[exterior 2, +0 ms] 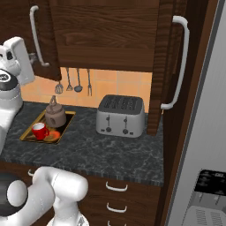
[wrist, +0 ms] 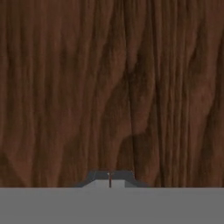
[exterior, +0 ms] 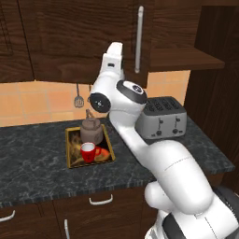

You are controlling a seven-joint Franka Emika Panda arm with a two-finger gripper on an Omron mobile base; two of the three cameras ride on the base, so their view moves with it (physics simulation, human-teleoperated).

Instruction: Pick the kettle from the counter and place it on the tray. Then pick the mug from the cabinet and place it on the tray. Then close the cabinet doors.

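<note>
cabinet doors: dark brown panelled wood doors (wrist: 112, 87), grained, matt
table: dark marbled stone table (exterior: 37, 154), smooth
kettle: squat brownish-grey metal kettle (exterior: 92, 131), dull
toaster: boxy silver metal toaster (exterior 2: 121, 116), brushed

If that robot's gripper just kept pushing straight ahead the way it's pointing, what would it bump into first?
Most likely the dark wood panel of a cabinet door. In the hand view the shut gripper points squarely at wood grain, with a faint shadow just above the fingertips, so the door seems very close, though whether it already touches is hard to tell.

A boxy silver four-slot toaster (exterior 2: 121, 115) sits mid-frame. Thin metal utensils (exterior 2: 73, 84) hang on the orange tiled backsplash (exterior: 37, 100) upper left of it. Brown lower drawers with curved white handles (exterior 2: 117, 187) fill the bottom.
</note>
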